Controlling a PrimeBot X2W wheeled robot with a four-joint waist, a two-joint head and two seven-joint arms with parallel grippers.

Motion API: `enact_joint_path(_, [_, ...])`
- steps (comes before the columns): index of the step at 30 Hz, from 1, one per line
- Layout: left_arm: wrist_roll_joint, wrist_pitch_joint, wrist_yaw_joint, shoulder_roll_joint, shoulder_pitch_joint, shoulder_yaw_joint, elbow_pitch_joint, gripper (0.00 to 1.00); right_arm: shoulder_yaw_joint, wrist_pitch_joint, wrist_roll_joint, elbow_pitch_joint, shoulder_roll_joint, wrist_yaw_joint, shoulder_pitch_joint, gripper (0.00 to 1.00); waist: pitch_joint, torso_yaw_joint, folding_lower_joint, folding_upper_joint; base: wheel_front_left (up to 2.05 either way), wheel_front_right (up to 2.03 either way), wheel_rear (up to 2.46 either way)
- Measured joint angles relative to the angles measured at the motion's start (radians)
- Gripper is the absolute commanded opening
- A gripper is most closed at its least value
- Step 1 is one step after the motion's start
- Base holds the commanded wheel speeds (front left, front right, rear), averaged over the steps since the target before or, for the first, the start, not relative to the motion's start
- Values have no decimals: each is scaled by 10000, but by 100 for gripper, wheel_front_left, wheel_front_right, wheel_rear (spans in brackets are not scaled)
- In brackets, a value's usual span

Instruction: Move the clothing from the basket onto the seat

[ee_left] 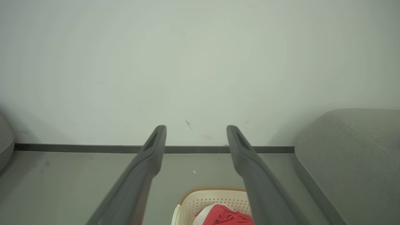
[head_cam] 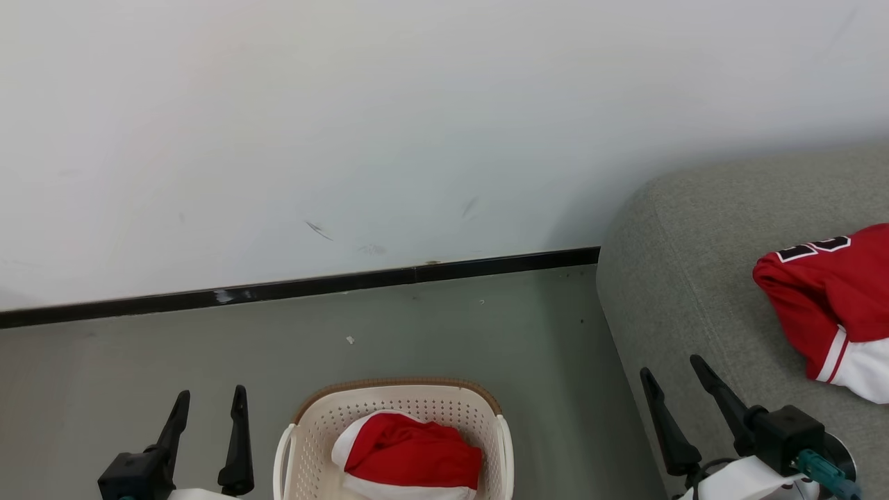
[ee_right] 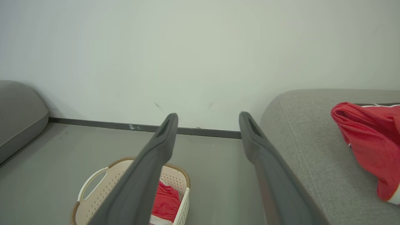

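So we've got left claw (head_cam: 212, 392) and right claw (head_cam: 670, 366) both open, empty; red garment (head_cam: 410, 448) in the basket (head_cam: 396, 384), jersey (head_cam: 833, 298) on the sofa (head_cam: 694, 264).

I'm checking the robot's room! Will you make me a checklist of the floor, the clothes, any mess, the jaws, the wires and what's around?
Surface: grey floor; basket stands on it beside the sofa.
Job's things: red garment in the basket; red jersey lying on the sofa.
Clutter: one small white scrap on the floor.
Grippers: left gripper and right gripper, jaws open, holding nothing.
Cables: teal-tipped cable at the right wrist.
Surroundings: pale scuffed wall, dark skirting, another grey cushion at the left.
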Motion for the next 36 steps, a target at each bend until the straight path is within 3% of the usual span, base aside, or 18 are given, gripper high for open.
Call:
enact_joint_path(22, [263,2,-176,88,134,-244,-134,100,58,0,174,-671,2,-2,232,100,254,104,0,0,0,0,0])
enact_joint_path(36, [901,675,-880,263,-1023,-1361,422,100,-606,0,115,-1266,8,-2,176,100,995,-29,0,0,0,0,0])
